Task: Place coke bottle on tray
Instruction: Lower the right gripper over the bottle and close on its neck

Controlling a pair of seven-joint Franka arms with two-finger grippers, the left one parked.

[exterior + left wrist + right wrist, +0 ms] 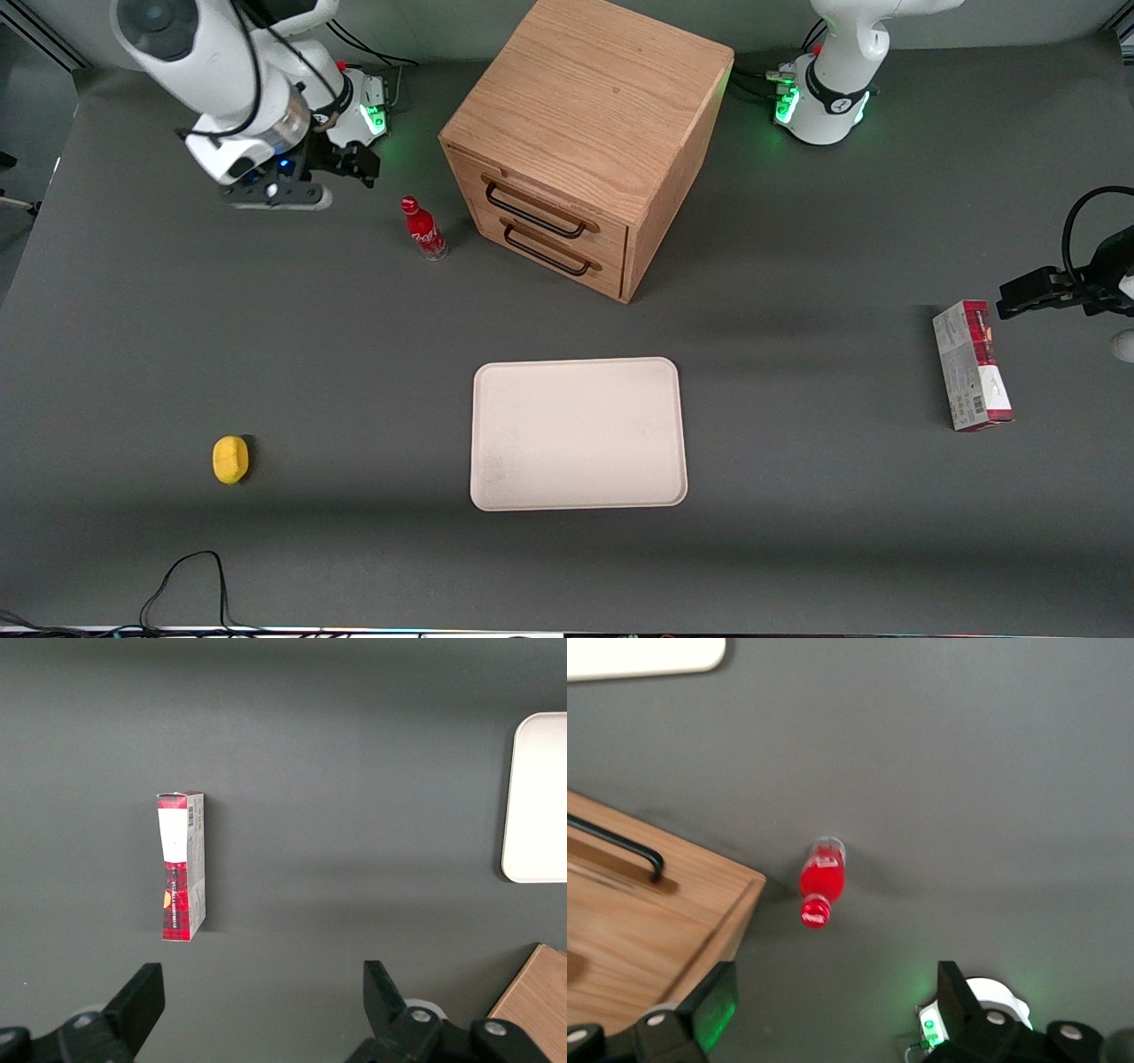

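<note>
While hovering above the dark grey table (354, 372) at the working arm's end: gripper (834, 979), fingers (713, 1005) spread wide apart, clamped on nothing.

Nearer the front camera than the fingers and well apart from them: small yellow lump (230, 460) resting on the table.

Near the fingers but lower than them and untouched: coke bottle (423, 229). Stands upright on the table. Slim and red, with red cap, white script on the body and clear base. Seen from the wrist camera almost cap-on, lined up roughly with the gap between the two fingers, clear of both. Just beside the wooden cabinet (585, 106), close to the corner of its drawer front, not touching as far as can be told.

On the cabinet's front: two drawers, each with a thin black handle (536, 213).

Well apart from the fingers, in front of the cabinet's drawers and nearer the front camera: tray (496, 478). Cream-white, flat, rectangular, rounded corners, low rim, nothing on it.

Farthest from the fingers, toward the parked arm's end: red-and-grey carton (972, 365), lying flat.

Underneath all of it: matte grey covering. At the edge nearest the front camera: loop of black cable (186, 576).
</note>
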